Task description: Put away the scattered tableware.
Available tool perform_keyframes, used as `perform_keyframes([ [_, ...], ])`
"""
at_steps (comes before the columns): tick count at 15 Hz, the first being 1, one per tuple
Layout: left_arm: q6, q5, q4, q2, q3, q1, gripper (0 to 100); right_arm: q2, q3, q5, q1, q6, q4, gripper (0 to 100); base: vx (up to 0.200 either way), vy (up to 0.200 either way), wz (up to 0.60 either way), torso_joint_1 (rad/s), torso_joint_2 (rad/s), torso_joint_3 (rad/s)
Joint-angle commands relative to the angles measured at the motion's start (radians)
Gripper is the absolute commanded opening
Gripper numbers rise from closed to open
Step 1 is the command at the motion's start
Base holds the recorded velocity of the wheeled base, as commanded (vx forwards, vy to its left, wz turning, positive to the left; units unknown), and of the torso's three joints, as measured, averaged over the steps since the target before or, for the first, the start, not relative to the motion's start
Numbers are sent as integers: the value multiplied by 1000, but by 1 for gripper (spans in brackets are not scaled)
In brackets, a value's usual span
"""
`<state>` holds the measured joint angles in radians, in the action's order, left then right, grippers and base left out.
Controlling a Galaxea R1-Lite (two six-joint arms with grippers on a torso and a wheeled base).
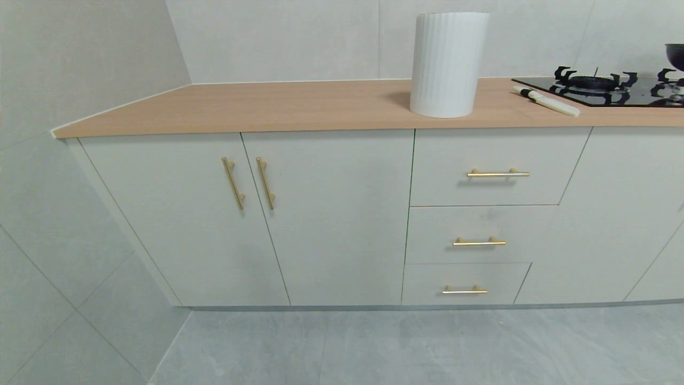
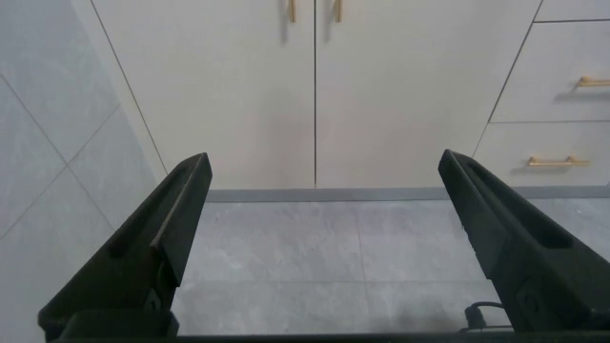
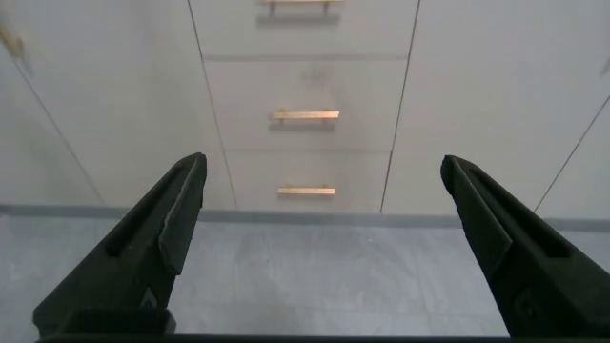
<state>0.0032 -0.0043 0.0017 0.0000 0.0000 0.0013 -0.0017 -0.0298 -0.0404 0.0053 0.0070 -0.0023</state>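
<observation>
Two cupboard doors (image 1: 176,224) at left, shut; left gripper (image 2: 324,160) before them, spread wide, empty. Three drawers (image 1: 481,224) next, right gripper (image 3: 324,163) facing them (equally wide, equally empty). On worktop (image 1: 267,107): white ribbed canister (image 1: 448,64), then pale utensil (image 1: 548,101), possibly a knife, just beside hob (image 1: 598,85).

Hob (image 1: 614,95) and perhaps a pot (image 1: 675,53), edge-cropped
</observation>
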Motion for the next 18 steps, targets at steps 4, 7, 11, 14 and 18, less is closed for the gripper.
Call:
perform_keyframes([
  [4,0,0,0,0,0,0,100,2,30,-3,1,-16,-4,100,0,0,0,0,0,0],
  [7,9,0,3,0,0,0,100,2,30,-1,1,-10,-4,100,0,0,0,0,0,0],
  [11,11,-2,1,0,0,0,100,2,30,-1,1,-4,-4,100,0,0,0,0,0,0],
  [14,3,-2,1,0,0,0,100,2,30,-1,1,-5,-4,100,0,0,0,0,0,0],
  [18,3,-2,0,0,0,0,100,2,30,-1,1,-5,-4,100,50,0,0,1,1,1],
])
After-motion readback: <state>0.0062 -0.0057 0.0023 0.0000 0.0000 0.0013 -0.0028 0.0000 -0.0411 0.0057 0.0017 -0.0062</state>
